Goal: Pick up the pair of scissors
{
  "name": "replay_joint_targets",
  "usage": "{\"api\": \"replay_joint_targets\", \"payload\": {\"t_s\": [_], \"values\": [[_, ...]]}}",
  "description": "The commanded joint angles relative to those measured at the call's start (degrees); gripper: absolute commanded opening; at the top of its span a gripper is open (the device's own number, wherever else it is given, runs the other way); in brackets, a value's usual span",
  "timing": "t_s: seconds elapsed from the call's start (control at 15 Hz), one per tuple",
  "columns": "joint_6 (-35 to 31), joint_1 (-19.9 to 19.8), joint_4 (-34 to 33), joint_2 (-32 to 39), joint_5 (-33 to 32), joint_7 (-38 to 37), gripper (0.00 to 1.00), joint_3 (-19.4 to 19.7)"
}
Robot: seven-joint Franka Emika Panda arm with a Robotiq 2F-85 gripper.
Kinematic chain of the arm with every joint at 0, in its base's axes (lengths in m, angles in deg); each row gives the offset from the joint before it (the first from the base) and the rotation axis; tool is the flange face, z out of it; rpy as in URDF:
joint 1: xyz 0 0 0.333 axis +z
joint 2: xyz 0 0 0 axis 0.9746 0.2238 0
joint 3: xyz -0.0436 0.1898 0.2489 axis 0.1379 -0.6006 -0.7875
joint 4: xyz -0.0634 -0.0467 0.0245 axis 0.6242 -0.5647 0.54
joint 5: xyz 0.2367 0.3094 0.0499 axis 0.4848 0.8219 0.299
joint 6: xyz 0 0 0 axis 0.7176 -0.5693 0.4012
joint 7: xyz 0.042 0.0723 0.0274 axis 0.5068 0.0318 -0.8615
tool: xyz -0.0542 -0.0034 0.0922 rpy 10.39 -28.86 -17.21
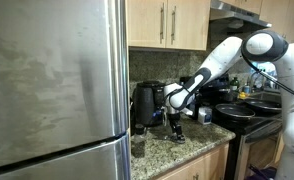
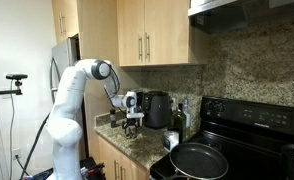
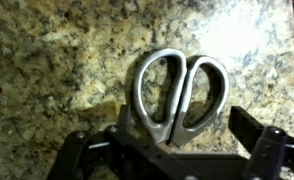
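KITCHEN COUNTER: The gripper (image 3: 169, 140) is pictured wide open directly above the pair of scissors (image 3: 182, 92), which lies flat on the speckled granite countertop (image 3: 47, 70). In the wrist view the two handle loops are shown side by side at the centre of the picture. The blades run back toward the near edge and are hidden beneath the gripper body, so their tips cannot be made out. The long axis of the scissors is thus set near to far, while the two fingers (image 3: 75, 152) are spread to its left and right, one on each side, neither touching the metal. The jaws are therefore lined up to close across the scissors rather than along them, at about the neck where loops meet blades.

In both exterior views the gripper (image 1: 175, 120) (image 2: 134, 123) is shown pointing down, low over the counter and just in front of the black appliance (image 1: 147, 103). The scissors are probably too small and too shadowed to be picked out there. A straight descent is judged to be all that is needed before the fingers are closed. Nothing has yet been lifted.
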Motion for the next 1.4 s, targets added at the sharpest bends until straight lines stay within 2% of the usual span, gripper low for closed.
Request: {"api": "replay_joint_targets", "payload": {"t_s": [0.0,0.27,0.33,0.53,0.87,1.07,1.33], "values": [[-3.9,-0.1,0.6,-0.1,-1.6,-1.5,1.00,0.1],[-10.5,-0.1,1.4,0.0,-1.8,-5.7,1.00,0.2],[-7.6,-0.4,0.3,0.1,-1.0,-4.1,1.00,-0.5],[-8.7,-0.4,0.4,0.1,-1.1,-4.9,1.00,-0.5],[-4.5,1.0,0.2,-0.7,-3.3,-13.4,1.00,0.7],[-2.6,1.8,0.1,-1.0,-6.6,-20.9,1.00,1.1],[-4.2,0.7,0.0,-0.2,-5.4,-20.3,1.00,0.0]]}}
